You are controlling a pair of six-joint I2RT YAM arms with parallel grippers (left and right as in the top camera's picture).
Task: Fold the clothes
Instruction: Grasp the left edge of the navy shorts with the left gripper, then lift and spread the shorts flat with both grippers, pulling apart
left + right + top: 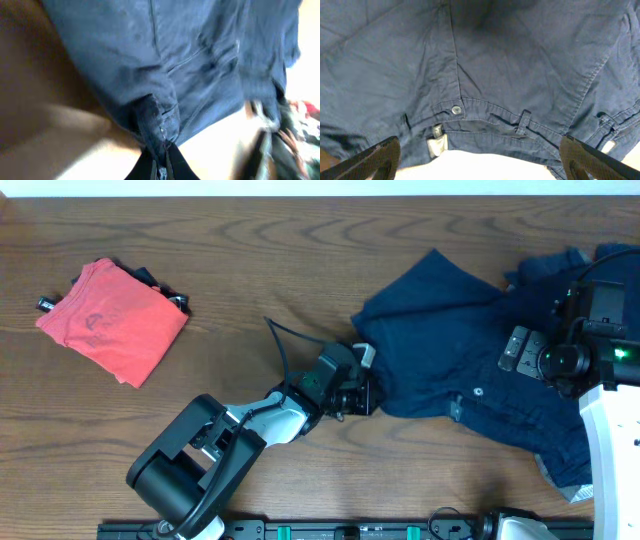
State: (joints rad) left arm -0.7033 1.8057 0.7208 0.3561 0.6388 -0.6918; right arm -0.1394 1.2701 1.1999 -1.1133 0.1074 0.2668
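A: Pinching a bunched fold at the 8 o'clock edge of the clothes [450, 350], the left gripper [362, 393] has its jaws closed hard on the cloth. What about the other arm?

B: The right gripper [485, 159] hangs over the waistband [490, 117], its fingers [372, 160] spread wide with nothing between them. In its own view the button [456, 109] sits just above the tag [436, 146], toward 7 o'clock.

A: And the navy heap itself?

B: It lies rumpled at the 3 o'clock side of the table [300, 240], well apart from the red cloth [110, 320] at 9 o'clock. I cannot tell whether it is one garment or two.

A: So what makes this step go well?

B: I judge the job in hand is spreading the cloth flat before any fold. The right should drop onto the waistband edge and take a firm bite there. Then the two should draw apart, the left toward 9 o'clock, low over the wood, so the creases pull out.

A: What is the risk?

B: The left holds only a small bunch, and a sharp tug may slip it. Slow, even tension is safer.
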